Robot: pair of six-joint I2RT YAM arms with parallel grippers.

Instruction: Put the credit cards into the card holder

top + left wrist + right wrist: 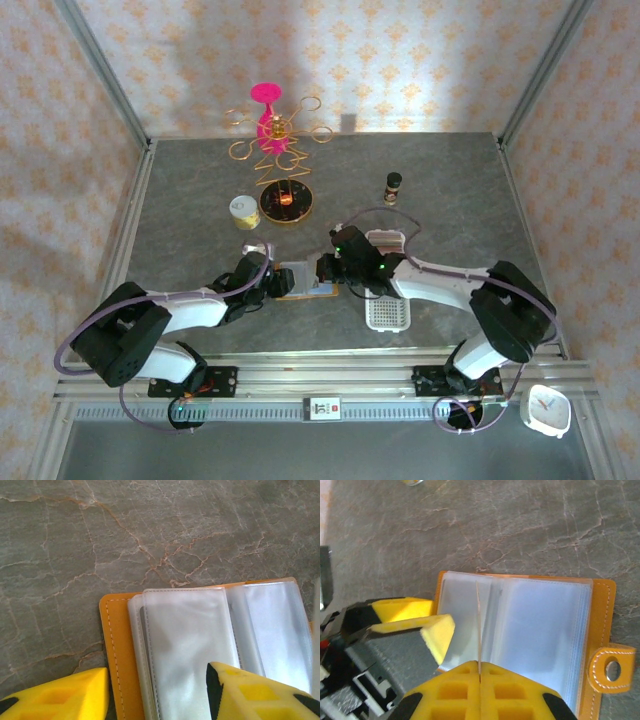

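Yellow left fingers: the left gripper (157, 674) is spread wide. One pad is over the grey marbled table (100, 540) at lower left of its wrist view, the other over the clear sleeves (185, 640) at lower right. It straddles the holder's left border, but whether it is touching I cannot tell.
Orange holder: the card holder (114, 650) lies open and flat, sleeves up, at mid-frame of the top view between the two grippers. Its snap tab (612, 667) is at lower right of the right wrist view.
Card: one credit card (478, 625) stands edge-on above the sleeves, left of centre in the right wrist view. Its colour cannot be told.
Right gripper: the right gripper (479, 669), at bottom centre, has its jaws closed on the card's near end.
Step in hand: probably feeding the card into a sleeve mouth.
Doing it well: pin the sleeves with the left pad so the holder cannot slide. Lower the card from upright toward flat and lead with a corner. Release only once most of it is inside, since thin film may buckle.
Count, task things: one holder and one card. There are several sleeves, number unclear, and whether any is filled I cannot tell.
Count, rest, top view: one white-lidded jar (244, 211), one gold wire stand (275, 140), one dark bottle (393, 187), one white tray (388, 316) and one white clock (546, 410).
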